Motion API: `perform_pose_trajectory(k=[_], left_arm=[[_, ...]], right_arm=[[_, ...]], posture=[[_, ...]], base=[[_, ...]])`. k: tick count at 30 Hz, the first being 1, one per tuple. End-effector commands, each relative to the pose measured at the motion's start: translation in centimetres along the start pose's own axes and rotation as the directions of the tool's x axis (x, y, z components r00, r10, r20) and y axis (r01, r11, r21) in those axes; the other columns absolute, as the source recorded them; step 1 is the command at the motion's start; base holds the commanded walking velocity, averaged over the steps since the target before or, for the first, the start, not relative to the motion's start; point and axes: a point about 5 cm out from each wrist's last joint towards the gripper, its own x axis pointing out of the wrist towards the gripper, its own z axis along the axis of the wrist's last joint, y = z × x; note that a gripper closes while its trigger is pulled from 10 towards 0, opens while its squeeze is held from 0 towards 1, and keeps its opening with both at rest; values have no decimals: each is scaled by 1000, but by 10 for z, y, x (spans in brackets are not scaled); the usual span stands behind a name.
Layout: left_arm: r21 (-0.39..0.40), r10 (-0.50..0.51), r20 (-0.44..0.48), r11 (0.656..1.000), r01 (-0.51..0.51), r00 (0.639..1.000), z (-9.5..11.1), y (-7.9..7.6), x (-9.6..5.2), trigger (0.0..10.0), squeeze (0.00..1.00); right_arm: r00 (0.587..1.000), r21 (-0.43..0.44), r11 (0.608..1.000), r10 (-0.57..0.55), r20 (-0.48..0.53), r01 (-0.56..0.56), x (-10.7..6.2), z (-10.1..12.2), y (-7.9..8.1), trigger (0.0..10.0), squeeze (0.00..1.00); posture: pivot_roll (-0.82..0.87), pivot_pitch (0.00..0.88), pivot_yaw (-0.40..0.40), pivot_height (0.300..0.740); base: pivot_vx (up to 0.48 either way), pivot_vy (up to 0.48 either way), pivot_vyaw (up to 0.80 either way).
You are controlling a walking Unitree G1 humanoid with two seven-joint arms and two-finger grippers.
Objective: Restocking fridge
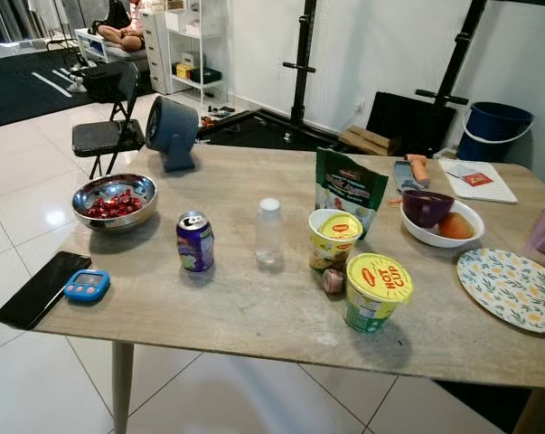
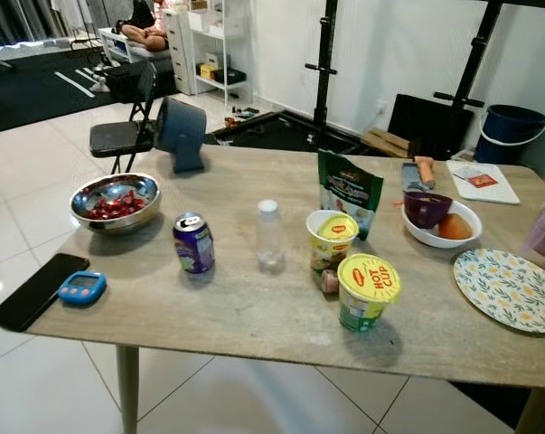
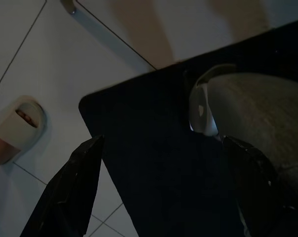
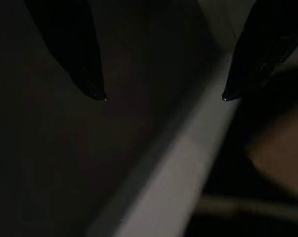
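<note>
On the wooden table [image 1: 254, 316] stand a purple drink can [image 1: 195, 241], a clear plastic bottle [image 1: 269, 232] with a white cap, two yellow-lidded noodle cups [image 1: 376, 291] [image 1: 333, 239] and a green snack pouch [image 1: 348, 189]. A steel bowl [image 1: 115, 200] of red pieces sits at the table's left. My left gripper [image 3: 163, 148] hangs idle and open above a dark mat and white floor tiles. My right gripper [image 4: 163, 98] hangs open in the shade, with nothing between its fingers.
A black phone [image 1: 42, 287] and a blue timer [image 1: 87, 285] lie at the front left corner. A white bowl [image 1: 439, 223] with a purple cup, a patterned plate [image 1: 512, 287] and a grey fan [image 1: 173, 131] are also on the table. A folding chair [image 1: 109, 127] stands beyond.
</note>
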Motion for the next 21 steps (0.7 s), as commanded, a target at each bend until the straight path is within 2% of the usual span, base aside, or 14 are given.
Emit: perform_pose_trajectory(k=[1,4,6,7,9,10,11,12,13,14,16,18,19,21], left_arm=[[1,-4,-3,1000,4,1000,-1,-1,0,10000,0],[5,-6,0,1000,6,1000,0,-2,0,10000,0],[14,-11,5,1000,11,1000,3,-3,1,10000,0],[14,-11,5,1000,11,1000,3,-3,1,10000,0],[19,-15,5,1000,15,1000,3,-4,1,10000,0],[19,-15,5,1000,15,1000,3,-4,1,10000,0],[24,-18,2,1000,18,1000,3,-5,1,10000,0],[24,-18,2,1000,18,1000,3,-5,1,10000,0],[28,-22,-1,999,22,1000,2,-6,1,10000,0],[28,-22,-1,999,22,1000,2,-6,1,10000,0],[30,-27,-5,999,27,1000,1,-9,1,10000,0],[31,-30,-6,999,30,1000,0,-10,1,10000,0],[31,-30,-6,999,30,1000,0,-10,1,10000,0],[33,-34,-7,999,35,999,0,-12,2,10000,0]], right_arm=[[987,99,989,102,121,-114,-1,31,14,10000,0],[949,166,951,223,220,-262,-7,55,30,10000,0],[794,246,786,442,418,-567,-29,101,65,10000,0],[794,246,786,442,418,-567,-29,101,65,10000,0],[602,211,603,574,556,-769,-55,133,92,10000,0],[602,211,603,574,556,-769,-55,133,92,10000,0],[481,151,504,629,610,-851,-71,147,104,10000,0],[481,151,504,629,610,-851,-71,147,104,10000,0],[370,92,414,665,649,-906,-86,158,114,10000,0],[370,92,414,665,649,-906,-86,158,114,10000,0],[84,-52,171,698,712,-984,-123,176,129,10000,0],[-136,-165,-21,671,729,-986,-152,185,134,10000,0],[-136,-165,-21,671,729,-986,-152,185,134,10000,0],[-383,-325,-213,635,671,-922,-189,186,142,10000,451]], posture=[[-15,0,-18,740],[-16,0,-16,740],[-8,0,-18,740],[-8,0,-18,740],[-6,0,-18,740],[-6,0,-18,740],[-6,0,-18,740],[-6,0,-18,740],[-6,0,-18,740],[-6,0,-18,740],[-5,0,-21,740],[-5,0,-23,740],[-5,0,-23,740],[-5,0,-23,740]], base=[[0,0,0],[0,0,0],[0,0,0],[0,0,0],[0,0,0],[0,0,0],[0,0,0],[0,0,0],[0,0,0],[0,0,0],[0,0,0],[0,0,0],[0,0,0],[0,0,0]])
